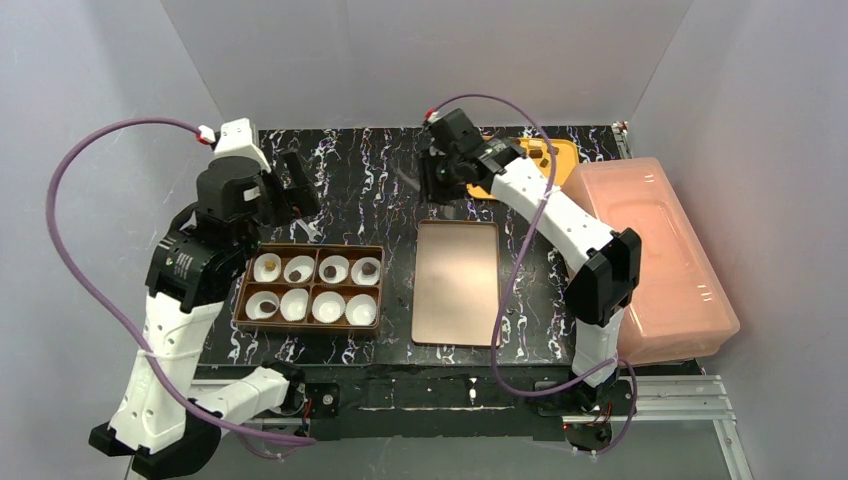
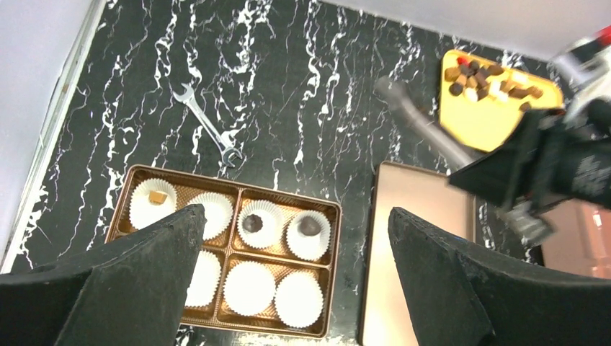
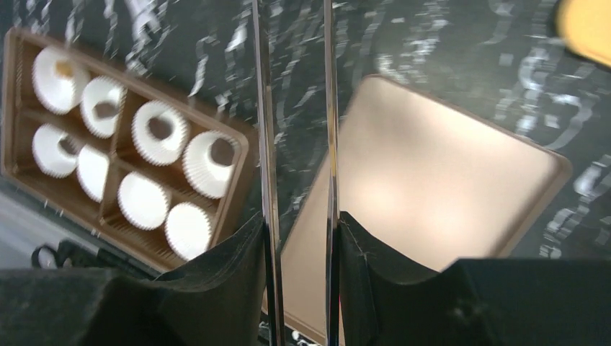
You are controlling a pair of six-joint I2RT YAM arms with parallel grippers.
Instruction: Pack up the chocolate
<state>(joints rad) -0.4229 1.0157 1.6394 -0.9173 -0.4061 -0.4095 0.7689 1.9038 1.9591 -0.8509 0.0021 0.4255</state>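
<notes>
Chocolate chunks (image 2: 486,78), dark, tan and cream, lie on a yellow tray (image 1: 553,156) at the back. A brown box (image 1: 310,321) holds white paper cups. The top-row cups hold a tan piece (image 2: 158,197) and dark pieces (image 2: 251,223). My right gripper (image 1: 437,175) hovers left of the yellow tray, shut on metal tweezers (image 3: 328,144), which also show in the left wrist view (image 2: 421,122). I cannot tell whether their tips hold anything. My left gripper (image 1: 290,195) is open and empty above the table behind the box; the left wrist view shows it (image 2: 295,213) wide open.
The flat copper lid (image 1: 457,283) lies right of the box. A pink plastic container (image 1: 650,250) stands at the right edge. A small wrench (image 2: 209,126) lies on the black marbled table behind the box. Grey walls enclose the table.
</notes>
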